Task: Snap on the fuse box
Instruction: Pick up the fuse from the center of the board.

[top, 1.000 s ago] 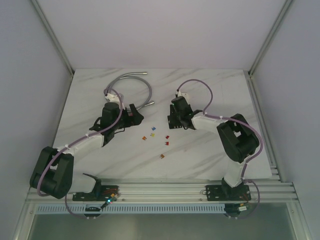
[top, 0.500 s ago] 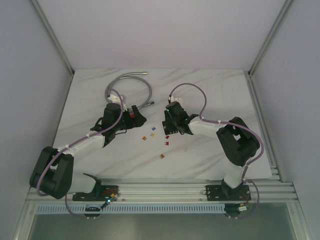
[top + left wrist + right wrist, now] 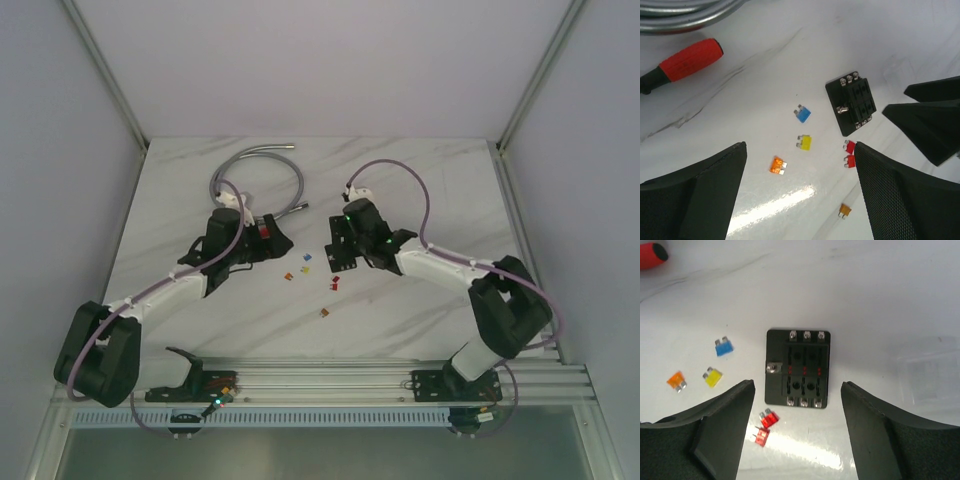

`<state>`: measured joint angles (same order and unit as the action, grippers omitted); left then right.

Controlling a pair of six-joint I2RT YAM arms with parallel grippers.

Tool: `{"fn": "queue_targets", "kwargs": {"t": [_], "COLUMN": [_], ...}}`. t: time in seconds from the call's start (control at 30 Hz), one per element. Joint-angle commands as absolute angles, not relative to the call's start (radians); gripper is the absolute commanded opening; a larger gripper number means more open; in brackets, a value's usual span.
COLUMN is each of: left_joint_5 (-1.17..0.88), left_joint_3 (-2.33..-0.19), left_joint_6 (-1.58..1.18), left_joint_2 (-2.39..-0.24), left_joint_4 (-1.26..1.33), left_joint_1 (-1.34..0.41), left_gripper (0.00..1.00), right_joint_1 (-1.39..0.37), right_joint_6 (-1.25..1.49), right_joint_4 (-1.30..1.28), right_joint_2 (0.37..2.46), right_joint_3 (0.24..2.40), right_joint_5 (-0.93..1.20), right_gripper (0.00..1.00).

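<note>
The fuse box [image 3: 798,368] is a small black block with slots and screw terminals, lying flat on the white marble table. My right gripper [image 3: 796,390] hovers over it, jaws open, its near edge between the fingertips and touching neither. The left wrist view also shows the fuse box [image 3: 852,102], beyond my open left gripper [image 3: 800,165], which holds nothing. In the top view, the left gripper [image 3: 270,236] and right gripper [image 3: 338,250] face each other mid-table. A clear cover [image 3: 930,371] lies right of the box.
Loose fuses lie left of and below the box: blue [image 3: 724,347], yellow [image 3: 713,377], orange [image 3: 676,381] and two red [image 3: 765,426]. A red-handled screwdriver [image 3: 687,60] and a grey flexible hose [image 3: 265,165] lie behind the left gripper.
The right arm has stretched out and its gripper has shifted left over the fuse box, jaws wider than half a second ago. The left gripper has barely moved.
</note>
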<state>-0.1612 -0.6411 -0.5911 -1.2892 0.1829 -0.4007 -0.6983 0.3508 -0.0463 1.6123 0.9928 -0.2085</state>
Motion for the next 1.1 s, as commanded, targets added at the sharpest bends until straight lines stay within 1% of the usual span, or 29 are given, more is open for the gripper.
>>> {"fn": "queue_targets", "kwargs": {"t": [0.0,0.17,0.3,0.43,0.47,0.6,0.77,0.97,1.07], "left_joint_5": [-0.148,-0.076,-0.051,-0.048,-0.046,-0.043,-0.049,-0.052,-0.059], "left_joint_3": [-0.640,-0.664,-0.671,-0.661,-0.657,-0.651,-0.633,-0.603,-0.591], "left_joint_6": [-0.586,-0.572,-0.572,-0.587,-0.590,-0.602,-0.623,-0.642,-0.648], "left_joint_2": [-1.281,-1.297,-1.313,-1.308,-1.306,-1.299,-1.293,-1.255,-1.240], "left_joint_4": [0.086,0.008,-0.010,-0.011,-0.011,-0.011,-0.011,-0.010,-0.011], "left_joint_1": [-0.413,-0.456,-0.495,-0.496,-0.496,-0.491,-0.465,-0.422,-0.399], "left_gripper": [0.94,0.87,0.86,0.88,0.90,0.94,1.00,1.00,1.00], "right_joint_1": [-0.714,-0.748,-0.800,-0.867,-0.886,-0.956,-1.041,-1.100,-1.104], "right_joint_6": [0.341,0.345,0.346,0.366,0.371,0.384,0.384,0.381,0.388], "right_joint_4": [-0.098,-0.127,-0.175,-0.207,-0.206,-0.214,-0.256,-0.309,-0.322], "right_joint_2": [1.549,1.463,1.444,1.453,1.458,1.493,1.592,1.675,1.687], "right_joint_3": [0.913,0.861,0.847,0.851,0.853,0.871,0.918,0.964,0.964], "right_joint_5": [-0.167,-0.113,-0.093,-0.084,-0.081,-0.081,-0.127,-0.176,-0.201], "right_gripper": [0.76,0.73,0.71,0.69,0.64,0.58,0.57,0.56,0.54]}}
